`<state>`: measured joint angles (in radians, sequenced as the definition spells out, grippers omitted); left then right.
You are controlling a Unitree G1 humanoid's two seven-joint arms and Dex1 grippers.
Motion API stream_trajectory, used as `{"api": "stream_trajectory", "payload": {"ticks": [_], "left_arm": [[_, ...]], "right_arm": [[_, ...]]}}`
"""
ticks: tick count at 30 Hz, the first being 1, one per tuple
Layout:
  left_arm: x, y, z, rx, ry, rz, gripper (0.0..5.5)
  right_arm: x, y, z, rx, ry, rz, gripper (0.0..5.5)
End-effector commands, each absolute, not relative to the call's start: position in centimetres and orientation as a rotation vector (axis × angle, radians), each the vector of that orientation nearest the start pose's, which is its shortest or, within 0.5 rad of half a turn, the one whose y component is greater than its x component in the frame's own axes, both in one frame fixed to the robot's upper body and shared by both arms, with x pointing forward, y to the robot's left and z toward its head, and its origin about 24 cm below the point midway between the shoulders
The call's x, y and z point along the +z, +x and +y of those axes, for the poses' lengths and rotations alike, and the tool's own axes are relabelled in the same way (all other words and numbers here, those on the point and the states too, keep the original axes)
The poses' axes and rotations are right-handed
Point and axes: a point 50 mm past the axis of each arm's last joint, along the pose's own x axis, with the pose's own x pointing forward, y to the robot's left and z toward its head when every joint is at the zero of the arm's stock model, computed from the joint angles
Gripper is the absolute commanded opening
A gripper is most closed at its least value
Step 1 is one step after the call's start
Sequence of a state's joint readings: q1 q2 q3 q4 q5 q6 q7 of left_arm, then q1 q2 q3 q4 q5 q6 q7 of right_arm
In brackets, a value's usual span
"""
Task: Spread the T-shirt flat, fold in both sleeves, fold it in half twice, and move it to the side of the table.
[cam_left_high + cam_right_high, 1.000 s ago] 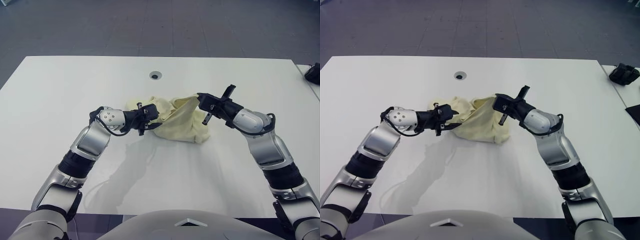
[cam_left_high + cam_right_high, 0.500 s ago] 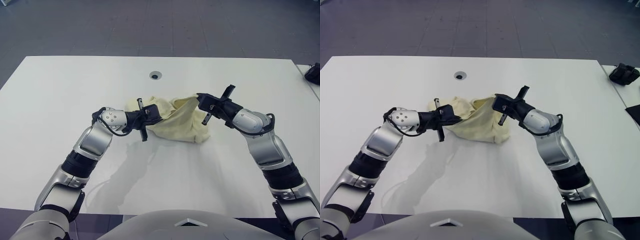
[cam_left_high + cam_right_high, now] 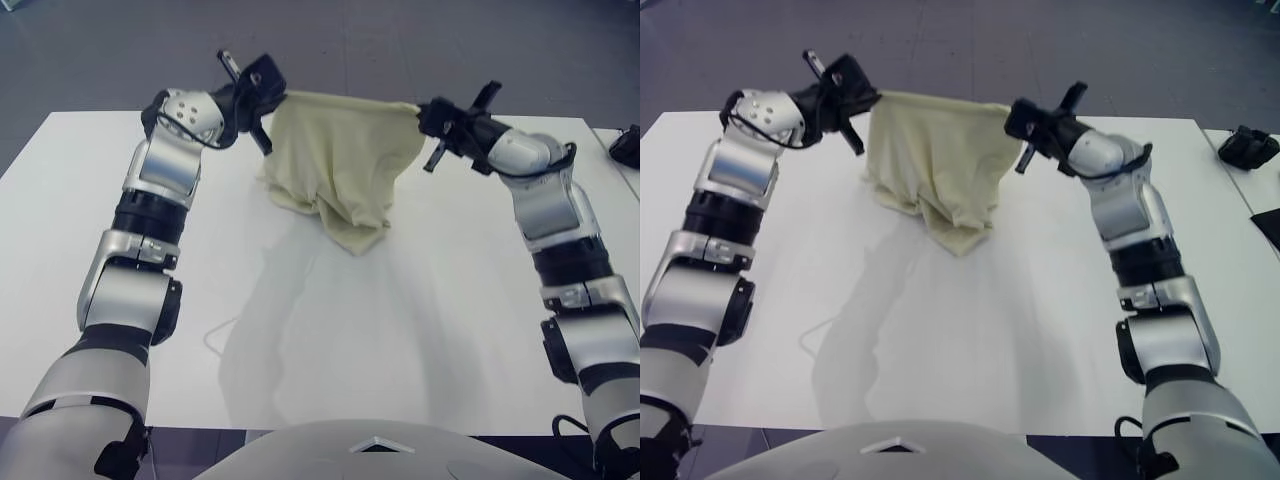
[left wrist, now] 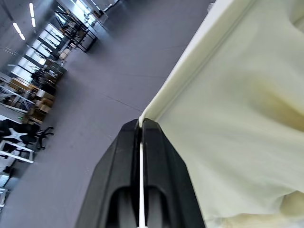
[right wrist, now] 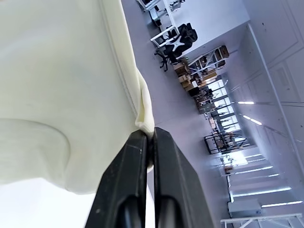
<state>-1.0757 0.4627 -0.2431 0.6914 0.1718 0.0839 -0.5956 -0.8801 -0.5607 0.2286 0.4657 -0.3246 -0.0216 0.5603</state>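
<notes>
Change, left to right. A second ago the left tool (image 3: 272, 97) was low on the table (image 3: 450, 300), nosing into the near-left side of a crumpled heap. Now it is raised high over the far left part of the table, fingers pinched together on one top corner of the T-shirt (image 3: 340, 160). The left wrist view shows a thin cloth edge running between the closed fingers.

The T-shirt was bunched on the table at centre. It now hangs as a sheet between the two tools, its top edge pulled nearly straight. The lower part is still gathered into folds that sag to a point. Cannot tell whether that point touches the table or hangs just above it.

The right tool (image 3: 427, 112) already had a bit of cloth lifted. It has risen with the other arm and is clamped tight on the opposite top corner. In the right wrist view (image 5: 148, 135) the hem is wedged between its fingers.

Meaning, as I judge it: this is the lift that opens the garment for spreading. Laying it flat is not yet done, and both sleeve folds, both halvings and the move aside remain.

Count:
- T-shirt: one, pale yellow.
- Tools: two, both gripping it.
- Table: one, white.
- Dark objects (image 3: 1247, 148): two, on the neighbouring surface at far right, well away.
</notes>
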Motion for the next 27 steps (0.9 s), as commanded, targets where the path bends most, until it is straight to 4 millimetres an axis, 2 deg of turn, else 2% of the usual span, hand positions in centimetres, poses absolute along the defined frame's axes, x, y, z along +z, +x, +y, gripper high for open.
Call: {"api": "stream_trajectory", "payload": {"ticks": [1, 5, 9, 14, 18, 19, 21, 24, 26, 27], "left_arm": [[25.4, 41.8, 14.7, -0.443, 0.897, -0.128, 0.02], [28.0, 42.5, 14.8, -0.334, 0.939, -0.169, 0.02], [30.4, 42.8, 15.1, -0.165, 0.987, -0.219, 0.02], [33.5, 42.4, 14.7, 0.007, 1.011, -0.350, 0.02], [35.4, 41.9, 14.7, 0.143, 1.114, -0.460, 0.02], [35.3, 41.9, 14.7, 0.141, 1.142, -0.468, 0.02], [33.7, 42.2, 14.4, 0.064, 1.210, -0.446, 0.02], [29.9, 42.3, 14.2, -0.173, 1.237, -0.367, 0.02], [27.1, 41.1, 13.8, -0.358, 1.217, -0.327, 0.02], [25.8, 39.8, 13.6, -0.446, 1.214, -0.308, 0.02]], "right_arm": [[25.1, 40.5, -16.3, 0.436, -1.036, -0.203, 0.00], [28.5, 41.9, -16.1, 0.343, -1.013, -0.239, 0.00], [31.0, 42.2, -16.0, 0.216, -1.050, -0.301, 0.00], [33.5, 42.0, -16.4, 0.046, -1.120, -0.386, 0.00], [34.3, 41.7, -17.2, -0.053, -1.184, -0.445, 0.00], [34.3, 41.7, -17.3, -0.049, -1.191, -0.456, 0.00], [33.6, 41.7, -17.0, 0.017, -1.197, -0.467, 0.00], [31.7, 41.5, -16.7, 0.193, -1.164, -0.456, 0.00], [30.1, 41.2, -16.5, 0.345, -1.120, -0.447, 0.00], [29.2, 40.9, -16.4, 0.428, -1.099, -0.439, 0.00]]}}
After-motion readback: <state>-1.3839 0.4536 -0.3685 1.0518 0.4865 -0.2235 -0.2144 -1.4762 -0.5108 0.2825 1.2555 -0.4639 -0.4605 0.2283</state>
